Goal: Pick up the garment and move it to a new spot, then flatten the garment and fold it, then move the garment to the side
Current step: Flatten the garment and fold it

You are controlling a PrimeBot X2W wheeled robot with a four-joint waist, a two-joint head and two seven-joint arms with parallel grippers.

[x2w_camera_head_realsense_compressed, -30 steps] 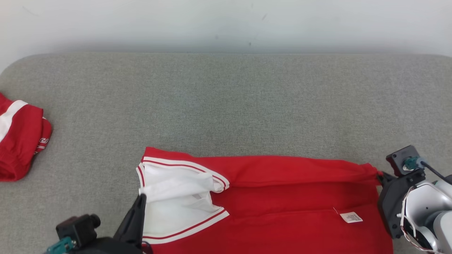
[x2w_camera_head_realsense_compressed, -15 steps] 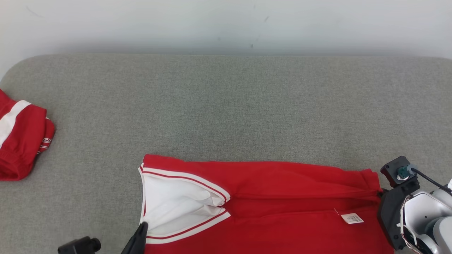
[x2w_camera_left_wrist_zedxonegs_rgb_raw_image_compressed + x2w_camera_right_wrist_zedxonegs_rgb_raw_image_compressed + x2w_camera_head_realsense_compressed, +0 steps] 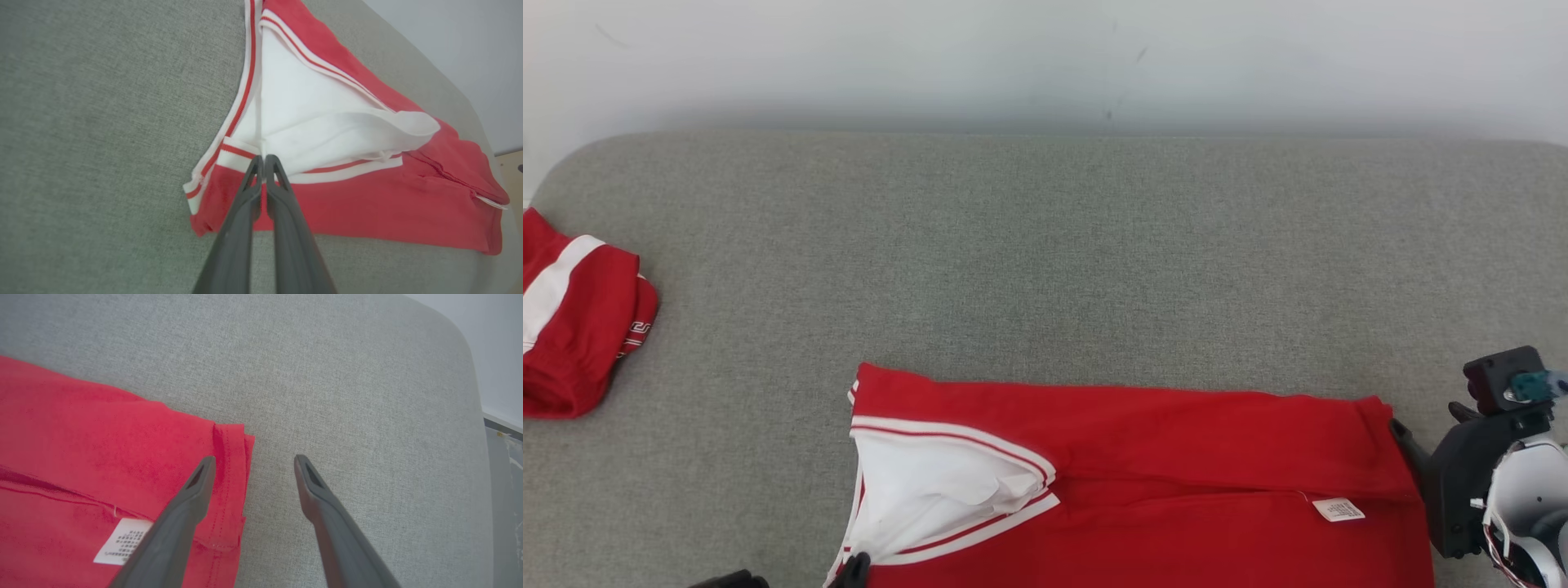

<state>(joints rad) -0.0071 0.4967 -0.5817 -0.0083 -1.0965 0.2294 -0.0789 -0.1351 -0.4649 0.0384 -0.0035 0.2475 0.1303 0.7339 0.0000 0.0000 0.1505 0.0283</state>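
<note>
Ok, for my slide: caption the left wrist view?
Left gripper shut on the red garment at its white trim, on a grey surface.

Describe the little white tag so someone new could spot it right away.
On the grey padded surface, find the big red garment spread along the near edge. Follow it to its right end, by the right hand. The tag is the small white printed rectangle there, unlike the broad white panel at the left end.
</note>
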